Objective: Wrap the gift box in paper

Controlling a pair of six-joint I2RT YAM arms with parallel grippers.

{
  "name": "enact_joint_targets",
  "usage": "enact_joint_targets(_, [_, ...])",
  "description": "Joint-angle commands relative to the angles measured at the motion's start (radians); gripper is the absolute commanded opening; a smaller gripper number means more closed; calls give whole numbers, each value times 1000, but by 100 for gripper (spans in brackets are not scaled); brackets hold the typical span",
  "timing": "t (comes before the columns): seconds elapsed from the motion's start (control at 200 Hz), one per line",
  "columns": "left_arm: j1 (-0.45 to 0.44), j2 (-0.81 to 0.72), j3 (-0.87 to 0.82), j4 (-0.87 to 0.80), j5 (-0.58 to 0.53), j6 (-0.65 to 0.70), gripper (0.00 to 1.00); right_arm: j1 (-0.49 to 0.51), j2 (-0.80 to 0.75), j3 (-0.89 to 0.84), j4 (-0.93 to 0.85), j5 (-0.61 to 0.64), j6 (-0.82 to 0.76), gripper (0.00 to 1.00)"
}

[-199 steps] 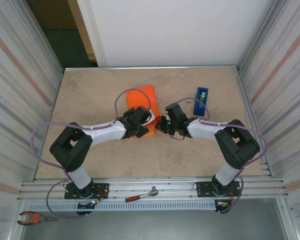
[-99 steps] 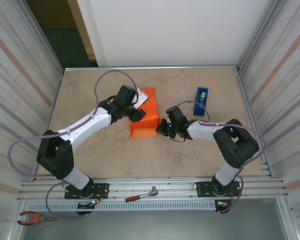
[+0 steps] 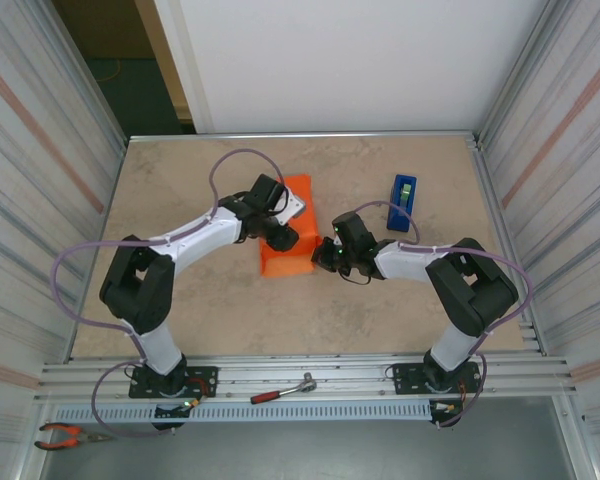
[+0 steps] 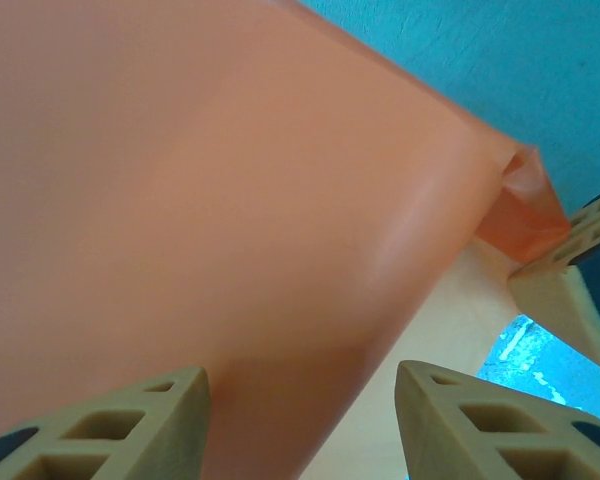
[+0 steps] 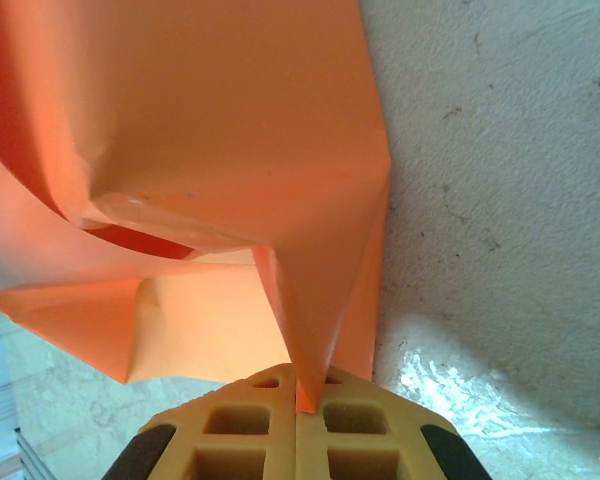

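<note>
The orange paper [image 3: 292, 258] lies folded into a bundle at the table's middle. My left gripper [image 3: 283, 230] reaches onto it from the left. In the left wrist view the jaws [image 4: 300, 372] stand half closed on either side of the paper [image 4: 200, 180]. A pale flap of the paper shows beside the right finger. My right gripper [image 3: 327, 255] is at the bundle's right edge. It is shut [image 5: 298, 388] on a pointed fold of the paper [image 5: 200, 120]. The gift box is hidden under the paper.
A blue tape dispenser [image 3: 403, 202] stands to the right of the bundle, behind my right arm. A ratchet tool [image 3: 280, 390] lies on the front rail and pliers [image 3: 65, 435] at the bottom left. Metal walls close in both sides.
My left gripper rose a little over the bundle and turned. Its jaws closed from wide to half. The right gripper kept its hold.
</note>
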Motion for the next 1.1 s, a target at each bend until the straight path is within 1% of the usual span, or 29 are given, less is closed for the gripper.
enact_joint_targets(0.0, [0,10,-25,-4,2,14,53,-6,1,-6,38,-28,33,0])
enact_joint_targets(0.391, [0,31,-65,15,-5,18,53,-7,23,-2,133,-68,87,0])
enact_joint_targets(0.772, [0,42,-69,16,3,21,53,-4,67,-19,313,-73,154,0])
enact_joint_targets(0.877, [0,42,-70,17,5,20,53,0,89,-34,395,-63,170,0])
enact_joint_targets(0.912, [0,43,-72,18,6,20,53,-1,98,-38,422,-59,212,0])
enact_joint_targets(1.097, [-1,44,-72,18,14,19,52,15,150,-39,539,-24,249,0])
